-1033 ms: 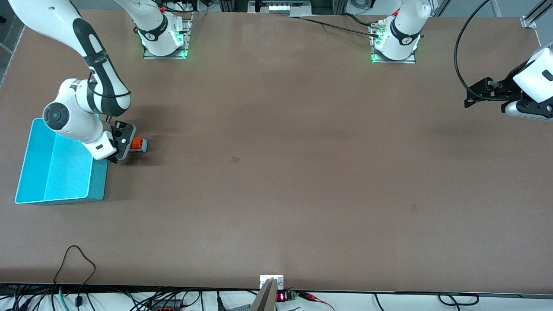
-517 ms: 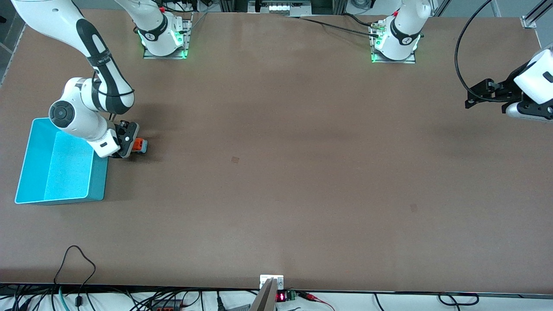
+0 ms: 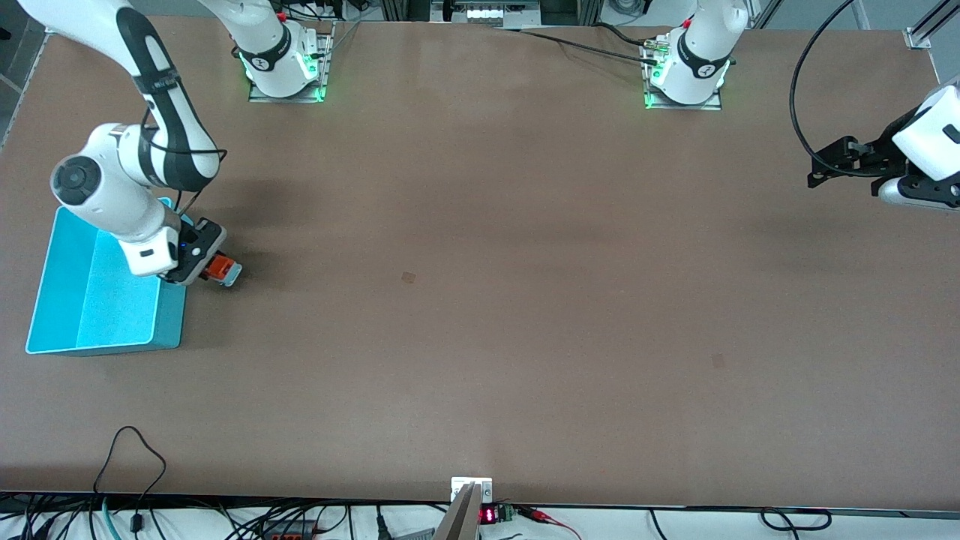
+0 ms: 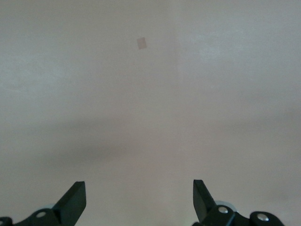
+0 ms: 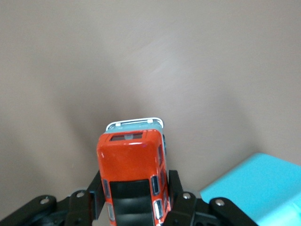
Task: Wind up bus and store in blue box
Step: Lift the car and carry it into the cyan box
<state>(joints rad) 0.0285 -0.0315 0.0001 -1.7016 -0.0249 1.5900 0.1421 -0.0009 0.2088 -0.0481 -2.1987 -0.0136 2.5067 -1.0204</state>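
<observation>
The small orange bus (image 3: 223, 268) with a dark roof panel is clamped between the fingers of my right gripper (image 3: 210, 270), just beside the wall of the blue box (image 3: 67, 300) that faces the table's middle. In the right wrist view the bus (image 5: 134, 160) fills the space between the black fingers (image 5: 175, 186), and a corner of the blue box (image 5: 256, 183) shows beside it. The bus is lifted clear of the table. My left gripper (image 3: 817, 169) is open and empty, held above the table at the left arm's end, where that arm waits; it also shows in the left wrist view (image 4: 139, 200).
The blue box is empty, with a speckled floor, and stands at the right arm's end of the table. Small dark marks (image 3: 408, 277) lie on the brown tabletop. Cables run along the table edge nearest the front camera.
My right gripper with the bus has swung toward the front camera and closer to the blue box's wall. The left arm has not moved.
</observation>
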